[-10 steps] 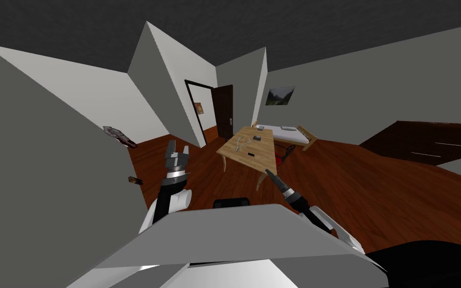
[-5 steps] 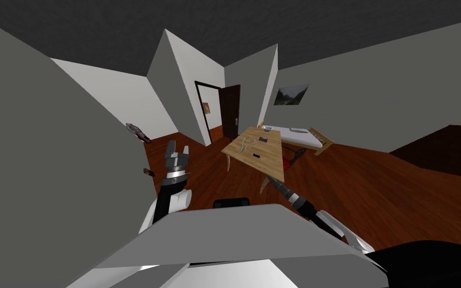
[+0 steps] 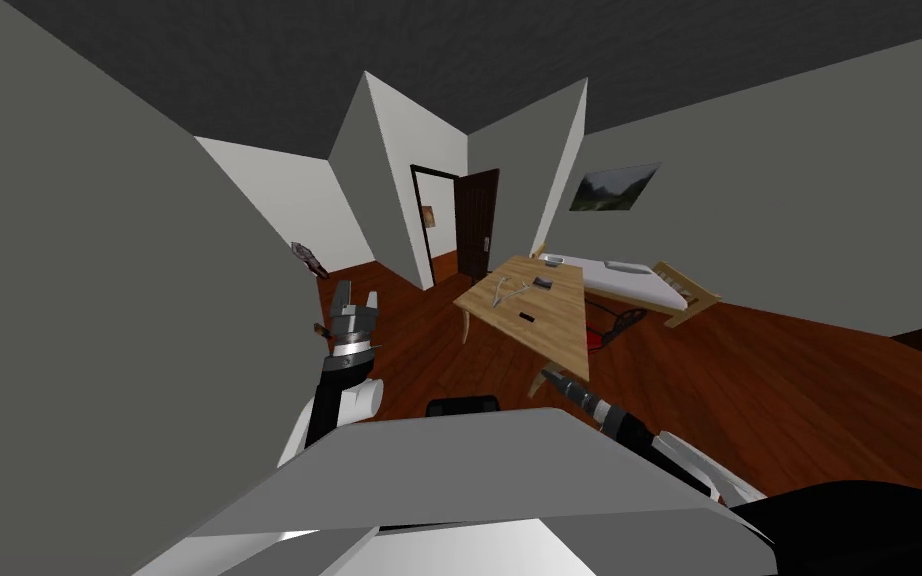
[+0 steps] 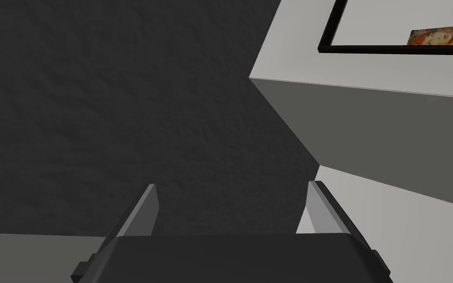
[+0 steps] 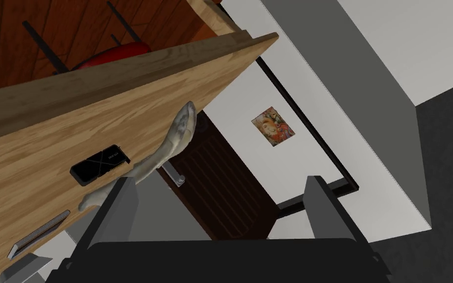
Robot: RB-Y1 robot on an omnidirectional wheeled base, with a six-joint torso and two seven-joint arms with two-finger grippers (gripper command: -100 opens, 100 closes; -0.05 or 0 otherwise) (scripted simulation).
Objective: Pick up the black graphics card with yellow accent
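A wooden table [image 3: 559, 322] stands a few steps ahead on the red-brown floor. On it lie two small dark things, one nearer [image 3: 527, 318] and one farther [image 3: 542, 282]; I cannot tell which has yellow. In the right wrist view a black card [image 5: 100, 164] with an X pattern lies flat on the table [image 5: 48, 127] beside a pale curved object [image 5: 184, 125]. My right gripper [image 5: 220, 179] is open, short of the table's near edge [image 3: 546, 372]. My left gripper [image 3: 356, 292] is raised by the grey wall, open and empty [image 4: 233, 185].
A grey wall [image 3: 99, 300] runs close along my left. A red chair [image 3: 604, 335] stands at the table's right side, with a bed [image 3: 639, 282] behind. A dark door [image 3: 476, 235] stands open past the table. A flat grey item [image 5: 39, 236] also lies on the table.
My view has swung: table, door and bed slid to the right in the picture, and the left wall takes up more of it. My left arm keeps its pose; my right arm has shifted down and to the right in the picture.
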